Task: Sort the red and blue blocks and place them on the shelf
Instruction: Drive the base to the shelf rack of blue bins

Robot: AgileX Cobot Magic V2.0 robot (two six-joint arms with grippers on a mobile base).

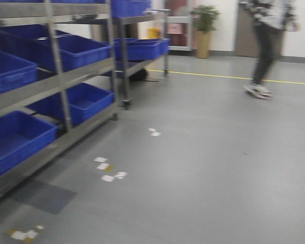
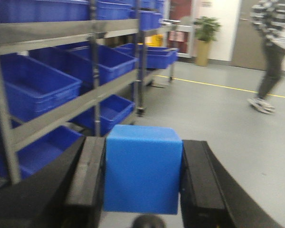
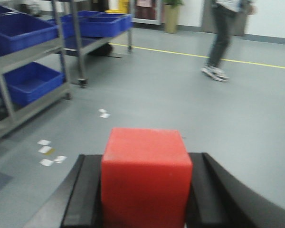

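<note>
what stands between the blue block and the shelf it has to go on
Nothing visible. The blue block sits in the left pincer, and only floor lies between it and the shelf ahead to the left. Blue bins fill its levels; the person is far off to the right.

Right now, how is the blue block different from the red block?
The blue block sits in the left gripper, the red block in the right gripper. The shelf stands behind the blue block; mostly floor lies behind the red block. Both are plain cubes, clamped.
</note>
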